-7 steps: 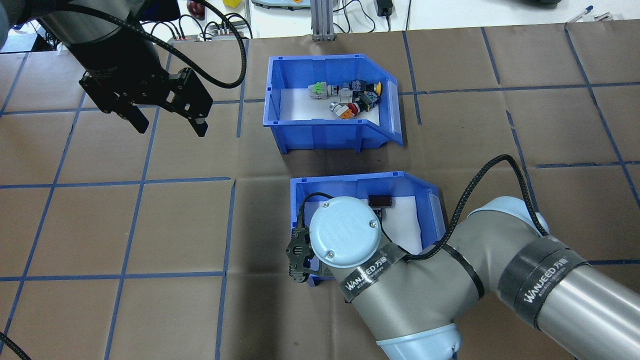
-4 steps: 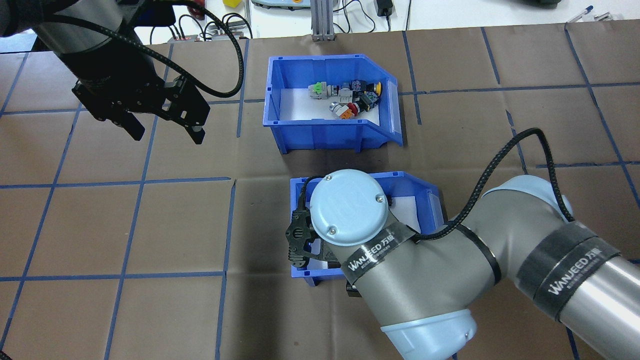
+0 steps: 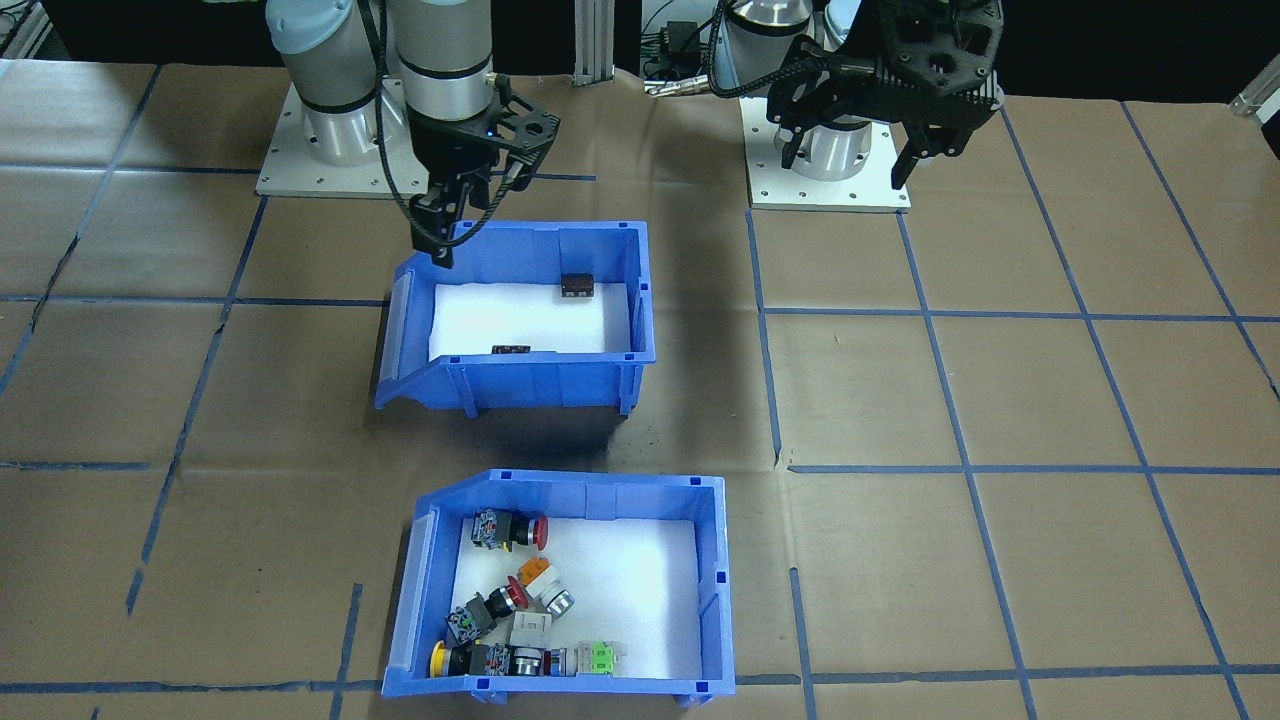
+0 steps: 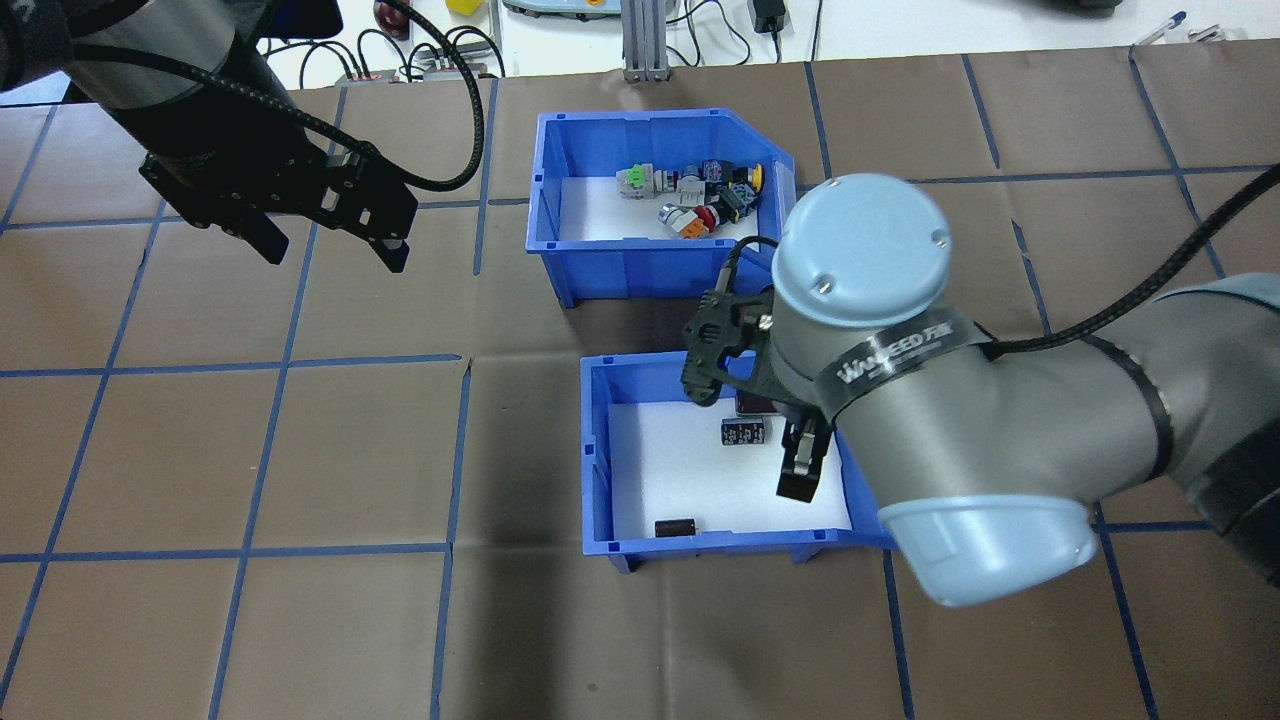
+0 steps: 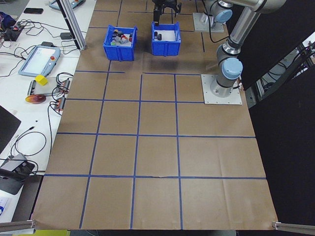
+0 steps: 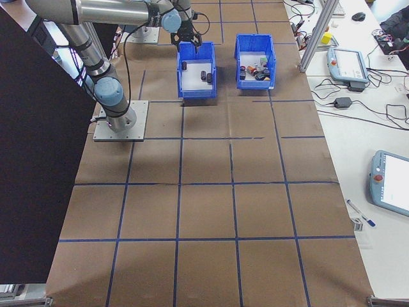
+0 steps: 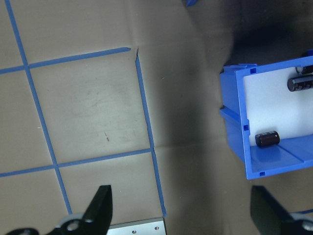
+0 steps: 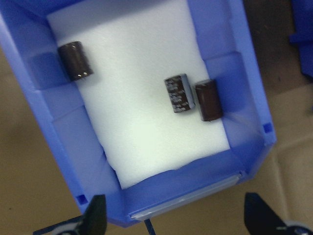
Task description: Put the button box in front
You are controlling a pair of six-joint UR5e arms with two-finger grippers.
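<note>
The button box [image 4: 650,272] is a blue bin with colourful push-buttons. It stands at the table's far side in the overhead view and at the bottom of the front-facing view [image 3: 716,585]. Just nearer the robot stands a second blue bin [image 4: 598,450] holding black cylinders [image 8: 178,94]. My right gripper [image 4: 750,435] hangs open above that bin's far right part, holding nothing; in the right wrist view its fingertips [image 8: 94,215] spread wide. My left gripper [image 4: 335,250] hovers open over bare table to the left, well apart from both bins, also empty [image 7: 183,215].
Brown paper with a blue tape grid covers the table. The two arm base plates [image 3: 830,172] sit on the robot's side. An aluminium post [image 4: 640,45] and cables stand beyond the far edge. A side bench carries a teach pendant [image 6: 348,64].
My right arm has swung from the cylinder bin's near left corner to above its far right part. The left gripper has barely moved. Both bins have stayed put.
</note>
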